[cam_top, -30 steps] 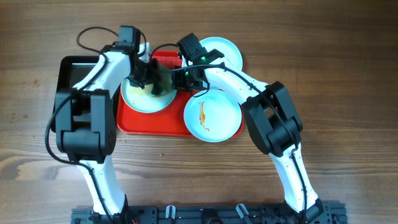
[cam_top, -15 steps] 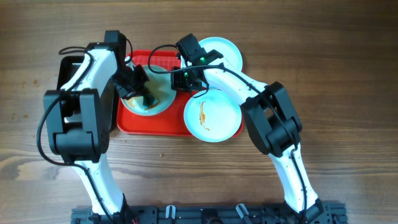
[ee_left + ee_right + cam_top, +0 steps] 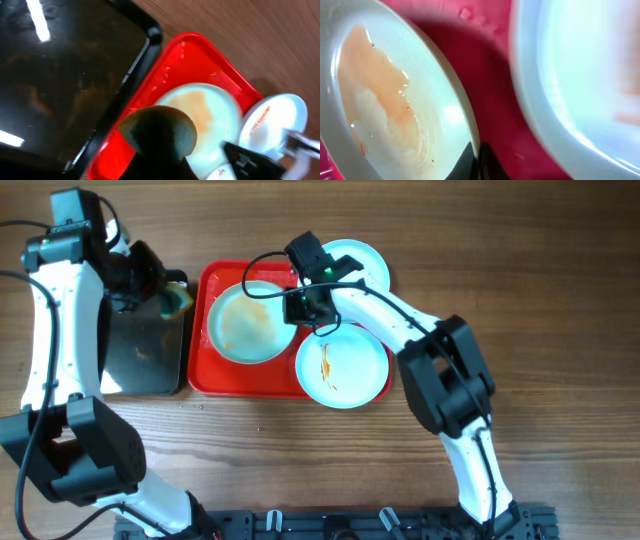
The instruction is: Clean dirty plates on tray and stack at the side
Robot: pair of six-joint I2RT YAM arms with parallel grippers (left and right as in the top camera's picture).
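Orange-brown film smears the plate [image 3: 248,325] on the red tray [image 3: 245,379].

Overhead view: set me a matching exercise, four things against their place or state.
Things:
1 sponge
2 left plate
3 front plate
4 black tray

Place or state:
A thin orange streak at its centre
B wide pale orange smear
C glossy, left of the red tray
D over the black tray's right edge

Pairs: 1-D, 2-B, 3-A, 4-C.
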